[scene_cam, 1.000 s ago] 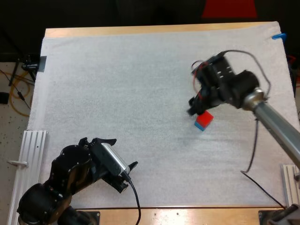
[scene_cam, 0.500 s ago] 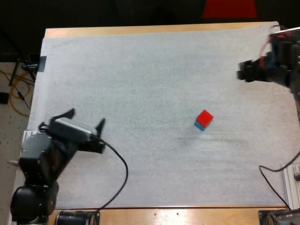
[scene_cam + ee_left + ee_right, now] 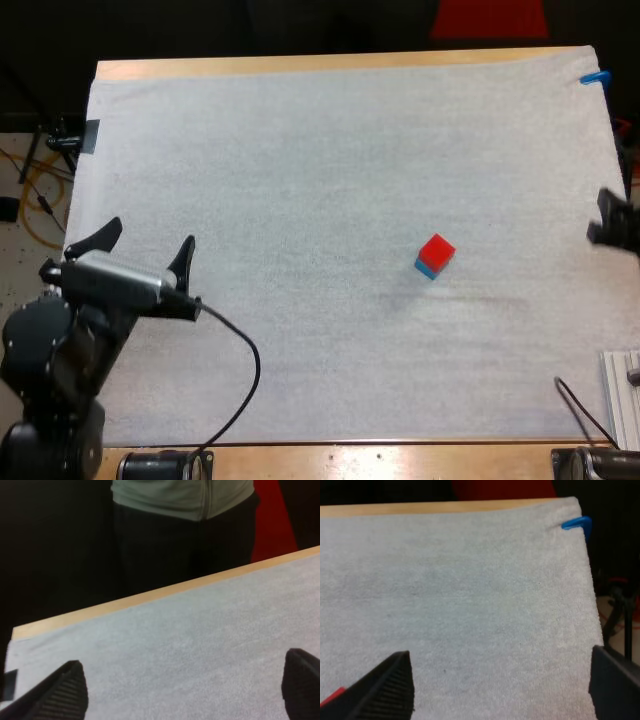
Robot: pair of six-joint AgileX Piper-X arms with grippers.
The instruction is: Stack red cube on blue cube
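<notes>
- Left claw (image 3: 143,248) hovers over the white mat's (image 3: 300,150) left edge, fingers spread wide, empty, pointing toward the bench's (image 3: 300,65) far side.
- Right claw (image 3: 500,652) sits at the mat's right edge, fingers apart, empty.
- Red cube (image 3: 437,249) rests on the blue cube (image 3: 427,269), right of centre, well apart from both claws.
- A person's torso (image 3: 180,500) stands beyond the bench.

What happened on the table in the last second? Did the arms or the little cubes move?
The right gripper, which was right at the stacked cubes, pulled away to the right edge of the mat and is open. The left gripper swung from the near edge over to the mat's left side, also open. The red cube and the blue cube under it stayed put.
</notes>
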